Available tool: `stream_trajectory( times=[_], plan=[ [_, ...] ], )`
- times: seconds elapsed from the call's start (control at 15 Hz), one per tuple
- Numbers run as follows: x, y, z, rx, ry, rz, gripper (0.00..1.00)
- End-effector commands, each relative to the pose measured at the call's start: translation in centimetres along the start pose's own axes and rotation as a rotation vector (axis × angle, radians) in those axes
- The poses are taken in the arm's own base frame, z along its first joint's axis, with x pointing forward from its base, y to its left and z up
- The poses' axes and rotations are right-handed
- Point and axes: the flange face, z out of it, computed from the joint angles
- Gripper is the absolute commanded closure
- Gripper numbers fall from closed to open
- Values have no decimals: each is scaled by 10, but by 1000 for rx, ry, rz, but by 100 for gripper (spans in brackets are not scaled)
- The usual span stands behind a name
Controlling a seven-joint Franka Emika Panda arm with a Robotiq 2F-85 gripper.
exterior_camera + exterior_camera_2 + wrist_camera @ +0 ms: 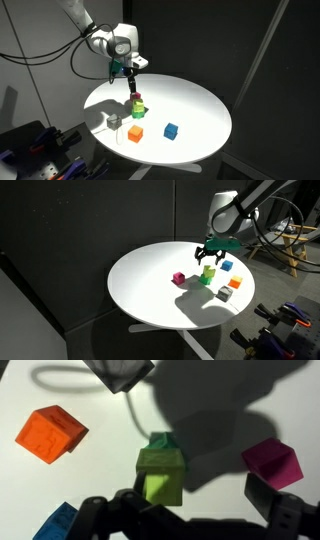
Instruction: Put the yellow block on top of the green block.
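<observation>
The white round counter fills the middle of both exterior views. The end effector hangs over its right side with its fingers spread and holding nothing. The yellow block lies straight beneath it, low and central in the wrist view between the two fingers. It appears to rest on the green block, which shows only as an edge above it. My judgement is that the way out is straight up.

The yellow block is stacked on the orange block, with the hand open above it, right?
Not quite: the yellow block sits on the green block, as the wrist view shows. The orange block stands alone, apart from it. The hand is open above the stack.
</observation>
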Motion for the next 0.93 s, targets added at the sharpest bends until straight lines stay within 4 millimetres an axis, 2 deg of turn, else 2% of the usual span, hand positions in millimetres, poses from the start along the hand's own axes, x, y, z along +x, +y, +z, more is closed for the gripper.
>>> stream_trajectory(
  times=[0.0,0.53,0.87],
  plan=[
    [-26,8,-21,-16,-54,-28,0],
    [-72,9,-53,-9,-84,-116,0],
    [-85,9,-79,11,-63,-127,0]
  ],
)
